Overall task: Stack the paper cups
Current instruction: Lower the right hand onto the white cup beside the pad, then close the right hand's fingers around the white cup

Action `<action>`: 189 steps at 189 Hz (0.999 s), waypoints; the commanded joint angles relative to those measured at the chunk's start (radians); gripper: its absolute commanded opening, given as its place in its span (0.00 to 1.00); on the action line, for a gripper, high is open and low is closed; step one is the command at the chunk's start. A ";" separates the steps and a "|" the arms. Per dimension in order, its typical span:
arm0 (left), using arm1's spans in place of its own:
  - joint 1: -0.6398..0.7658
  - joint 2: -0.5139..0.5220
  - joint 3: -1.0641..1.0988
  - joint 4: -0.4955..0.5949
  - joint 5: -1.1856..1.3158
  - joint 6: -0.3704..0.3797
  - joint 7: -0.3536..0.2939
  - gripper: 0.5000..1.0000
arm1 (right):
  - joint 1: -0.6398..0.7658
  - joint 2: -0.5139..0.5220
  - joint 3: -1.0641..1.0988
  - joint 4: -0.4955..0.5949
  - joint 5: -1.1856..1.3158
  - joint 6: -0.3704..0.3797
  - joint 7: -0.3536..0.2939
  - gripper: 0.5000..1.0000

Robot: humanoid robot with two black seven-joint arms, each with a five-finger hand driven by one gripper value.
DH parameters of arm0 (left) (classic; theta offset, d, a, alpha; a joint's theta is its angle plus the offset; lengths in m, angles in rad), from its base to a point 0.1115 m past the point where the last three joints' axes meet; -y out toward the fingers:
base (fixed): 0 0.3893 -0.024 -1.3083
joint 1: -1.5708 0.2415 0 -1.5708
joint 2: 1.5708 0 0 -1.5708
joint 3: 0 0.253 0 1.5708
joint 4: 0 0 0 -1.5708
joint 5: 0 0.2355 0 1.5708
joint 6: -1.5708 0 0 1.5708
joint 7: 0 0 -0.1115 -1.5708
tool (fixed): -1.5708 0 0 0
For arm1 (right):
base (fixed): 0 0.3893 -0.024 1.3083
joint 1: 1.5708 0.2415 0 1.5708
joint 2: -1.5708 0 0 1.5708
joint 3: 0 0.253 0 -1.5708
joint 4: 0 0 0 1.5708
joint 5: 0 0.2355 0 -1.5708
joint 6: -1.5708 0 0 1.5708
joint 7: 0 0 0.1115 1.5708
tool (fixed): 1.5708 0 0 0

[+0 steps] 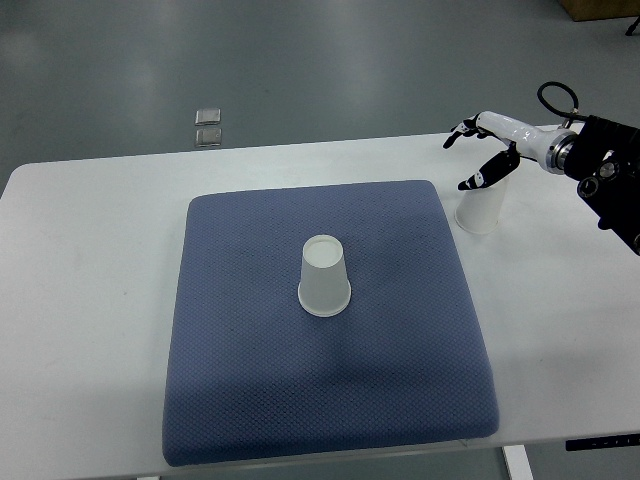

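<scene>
Over by the table's far right, your right hand (pixel 487 150) sat just above a white paper cup (pixel 482 209), fingers spread loose and not gripping anything, though one dark fingertip looked close to its rim. That cup stood off the mat on the white table (pixel 90 230). Your other cup (pixel 325 277) was upside down mid blue mat (pixel 250 390).

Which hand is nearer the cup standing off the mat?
Right. The right hand hovers just above the paper cup beside the blue mat's right edge, fingers spread, not gripping. The left hand is not in view.
</scene>
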 commanded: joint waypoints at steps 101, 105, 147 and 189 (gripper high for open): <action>0.000 0.000 0.000 0.000 0.000 0.000 0.000 1.00 | 0.006 0.004 -0.105 -0.042 -0.195 -0.101 0.003 0.83; 0.000 0.000 0.000 0.000 0.000 0.000 0.000 1.00 | 0.006 0.004 -0.107 -0.045 -0.202 -0.103 0.004 0.83; 0.001 0.000 0.000 0.000 0.000 0.000 0.000 1.00 | 0.008 0.009 -0.131 -0.075 -0.221 -0.126 0.009 0.83; 0.000 0.000 0.000 0.000 0.000 0.000 0.000 1.00 | 0.022 0.012 -0.188 -0.114 -0.222 -0.175 0.010 0.83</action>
